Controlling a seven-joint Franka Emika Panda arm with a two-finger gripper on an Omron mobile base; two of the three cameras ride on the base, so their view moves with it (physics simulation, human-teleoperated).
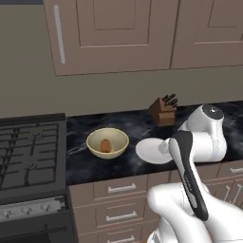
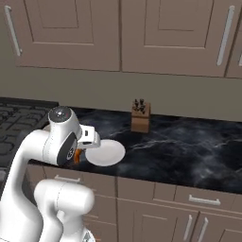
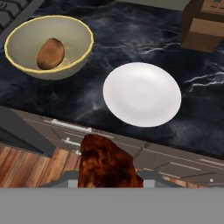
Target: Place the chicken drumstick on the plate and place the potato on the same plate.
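Between hand's fingertips, chicken drumstick (image 3: 106, 162) clenched, hand (image 3: 107, 177) short of table (image 3: 131, 39) edge, above cabinet fronts. Plate (image 3: 142, 94) bare, directly ahead of hand on table; drumstick's long axis points toward it. Potato (image 3: 50, 53) in yellow bowl (image 3: 83, 37), just beside plate. Knife block (image 3: 203, 24) beyond. No legible writing.

A small oval brown potato (image 1: 105, 145) is lying inside a deep pale-yellow bowl (image 1: 107, 143) on the black marbled counter (image 1: 85, 166). Just right of it, apart, a flat round white plate (image 1: 152, 151) is sitting partly behind the white robot arm (image 1: 199, 142). A brown wooden knife block (image 1: 163, 110) is standing behind the plate, near the wall.
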